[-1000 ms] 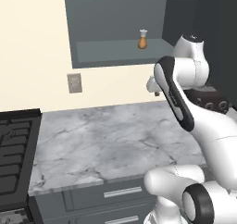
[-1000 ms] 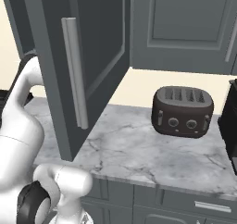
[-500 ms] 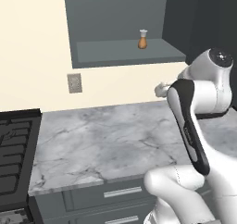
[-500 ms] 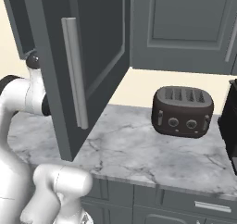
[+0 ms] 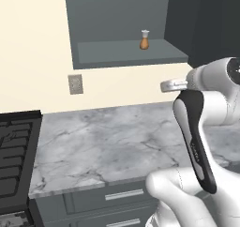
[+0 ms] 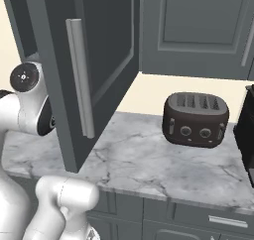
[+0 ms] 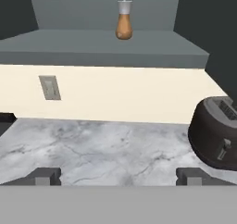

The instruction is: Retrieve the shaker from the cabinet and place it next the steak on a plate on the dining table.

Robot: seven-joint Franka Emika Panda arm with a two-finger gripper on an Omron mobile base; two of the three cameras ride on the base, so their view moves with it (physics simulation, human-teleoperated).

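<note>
Marble worktop runs under the open wall cabinet, with a black stove at its left end and a dark toaster toward its right. On the cabinet's shelf the shaker stands upright, near the back, right of the middle. Below and in front, the fingers stand wide apart and empty, well short of the shelf. The cabinet door hangs open.
</note>
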